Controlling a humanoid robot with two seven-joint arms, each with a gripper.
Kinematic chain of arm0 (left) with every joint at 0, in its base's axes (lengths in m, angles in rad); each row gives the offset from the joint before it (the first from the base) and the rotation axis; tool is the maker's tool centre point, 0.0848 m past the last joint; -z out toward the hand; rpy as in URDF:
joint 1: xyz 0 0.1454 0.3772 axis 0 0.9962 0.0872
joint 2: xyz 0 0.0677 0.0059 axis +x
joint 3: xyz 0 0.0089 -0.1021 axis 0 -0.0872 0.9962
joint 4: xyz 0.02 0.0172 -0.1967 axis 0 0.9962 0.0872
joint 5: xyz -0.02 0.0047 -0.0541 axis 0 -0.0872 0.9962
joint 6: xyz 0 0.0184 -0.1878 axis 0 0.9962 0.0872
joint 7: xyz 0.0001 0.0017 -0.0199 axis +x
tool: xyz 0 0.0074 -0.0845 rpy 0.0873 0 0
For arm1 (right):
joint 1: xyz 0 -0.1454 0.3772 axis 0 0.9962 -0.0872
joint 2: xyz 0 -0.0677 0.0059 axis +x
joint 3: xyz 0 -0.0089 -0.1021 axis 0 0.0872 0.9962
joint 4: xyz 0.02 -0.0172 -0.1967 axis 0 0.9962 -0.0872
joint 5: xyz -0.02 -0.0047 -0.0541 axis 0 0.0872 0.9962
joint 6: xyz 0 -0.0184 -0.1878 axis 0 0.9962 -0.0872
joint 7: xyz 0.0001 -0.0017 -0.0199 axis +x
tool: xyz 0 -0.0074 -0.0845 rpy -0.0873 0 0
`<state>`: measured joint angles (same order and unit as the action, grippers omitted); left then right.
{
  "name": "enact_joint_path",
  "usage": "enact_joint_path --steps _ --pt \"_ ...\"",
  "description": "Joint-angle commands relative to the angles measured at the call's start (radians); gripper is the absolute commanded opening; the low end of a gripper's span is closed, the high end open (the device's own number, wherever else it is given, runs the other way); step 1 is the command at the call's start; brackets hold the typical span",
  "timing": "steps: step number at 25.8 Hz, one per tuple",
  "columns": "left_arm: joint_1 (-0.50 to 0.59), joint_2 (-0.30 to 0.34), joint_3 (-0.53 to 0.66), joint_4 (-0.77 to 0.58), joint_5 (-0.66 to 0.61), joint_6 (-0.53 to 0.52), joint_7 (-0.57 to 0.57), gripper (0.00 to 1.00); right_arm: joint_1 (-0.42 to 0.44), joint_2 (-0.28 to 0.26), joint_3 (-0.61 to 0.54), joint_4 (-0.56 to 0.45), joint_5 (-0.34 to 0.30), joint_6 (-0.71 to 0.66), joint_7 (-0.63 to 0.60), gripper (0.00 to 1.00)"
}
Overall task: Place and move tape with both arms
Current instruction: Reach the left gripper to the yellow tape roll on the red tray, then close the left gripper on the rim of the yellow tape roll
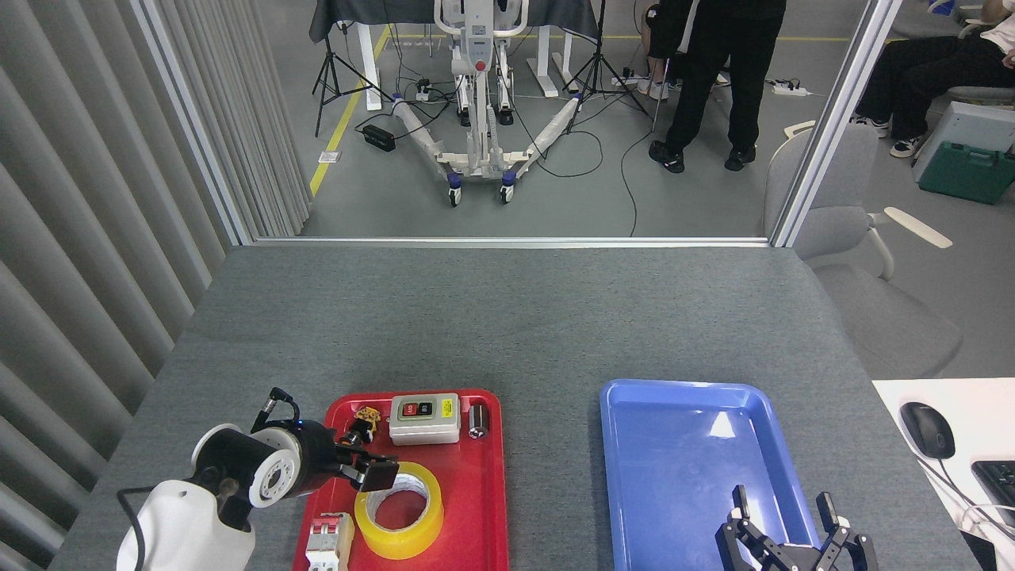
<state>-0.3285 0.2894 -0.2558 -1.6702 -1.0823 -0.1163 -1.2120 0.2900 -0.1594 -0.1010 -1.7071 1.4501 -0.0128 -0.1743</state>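
The tape [399, 541], a yellow roll with a white core, lies flat in the near part of the red tray [493, 484]. My left arm comes in from the lower left, wrist turned sideways. The left gripper [374, 469] points right, its black fingers [381, 476] spread just over the roll's far-left rim with nothing held. Whether they touch the roll I cannot tell. My right gripper [783, 517] is at the bottom edge over the near end of the empty blue tray [682, 444], fingers apart and pointing up.
The red tray also holds a grey switch box [424, 419], a small metal cylinder [476, 420], a push-button [358, 429] and a white circuit breaker [328, 541]. A mouse [926, 429] and keyboard [1001, 480] lie on a white desk at right. A person [718, 71] stands beyond the table.
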Motion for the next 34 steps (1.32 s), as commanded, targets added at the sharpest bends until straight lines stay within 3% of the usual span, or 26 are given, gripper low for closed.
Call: enact_joint_path --steps 1,6,10,15,19,34 --pt "-0.061 -0.001 -0.052 0.05 -0.001 0.0 -0.041 0.99 0.0 -0.003 -0.012 -0.002 -0.002 0.001 0.002 1.0" --pt "-0.118 -0.007 -0.145 0.184 0.001 -0.005 -0.041 0.99 0.001 -0.006 -0.014 0.001 -0.002 0.002 0.002 1.0" --pt "-0.135 -0.013 -0.148 0.244 0.002 -0.009 -0.041 0.99 0.001 -0.008 -0.012 0.004 -0.002 0.004 0.004 1.0" --pt "-0.135 -0.016 -0.148 0.268 0.002 -0.008 -0.041 0.99 0.003 -0.006 -0.008 0.004 -0.002 0.001 0.004 1.0" --pt "-0.135 -0.072 -0.145 0.297 0.002 -0.009 -0.04 0.99 0.006 -0.003 -0.006 0.004 -0.002 0.001 0.004 1.0" --pt "-0.135 -0.088 -0.152 0.291 0.002 -0.013 -0.098 0.99 0.006 -0.006 -0.005 0.007 -0.004 0.001 0.004 1.0"
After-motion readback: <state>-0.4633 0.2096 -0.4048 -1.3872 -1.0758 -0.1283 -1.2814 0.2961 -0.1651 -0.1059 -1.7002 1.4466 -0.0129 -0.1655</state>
